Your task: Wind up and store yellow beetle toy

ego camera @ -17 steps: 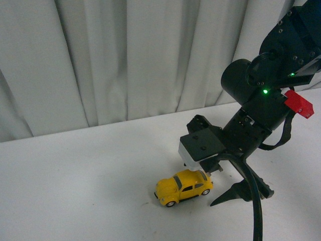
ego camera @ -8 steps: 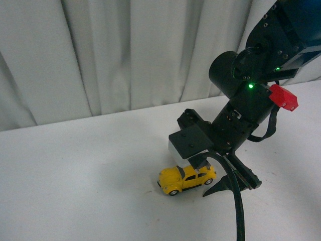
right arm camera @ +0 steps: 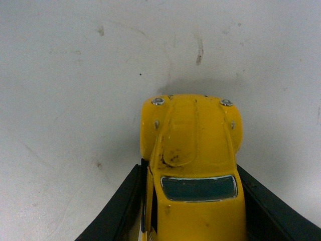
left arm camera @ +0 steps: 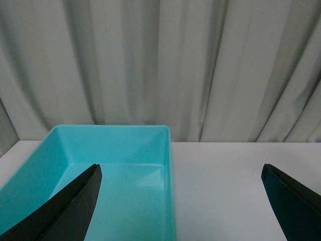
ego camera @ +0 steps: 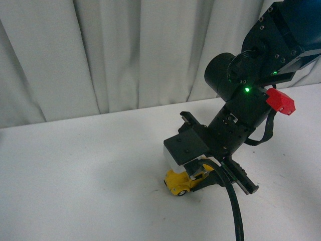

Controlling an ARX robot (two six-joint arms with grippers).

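Evidently the right gripper [right arm camera: 188, 170] is being pinched onto both flanks of the glossy, rounded yellow beetle toy [right arm camera: 193, 145] on the scuffed white worktop [ego camera: 75, 175], away from its far edge. The left gripper [left arm camera: 180, 168] is being held spread, facing a smooth rectangular turquoise bin [left arm camera: 120, 131].

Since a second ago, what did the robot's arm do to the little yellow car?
The right gripper came down over the yellow beetle toy. Before, it hung open just behind the toy; now it has closed in, with a finger against each side. The toy has not been lifted. It sits on the white table in about the same spot, with its nose pointing the same way.
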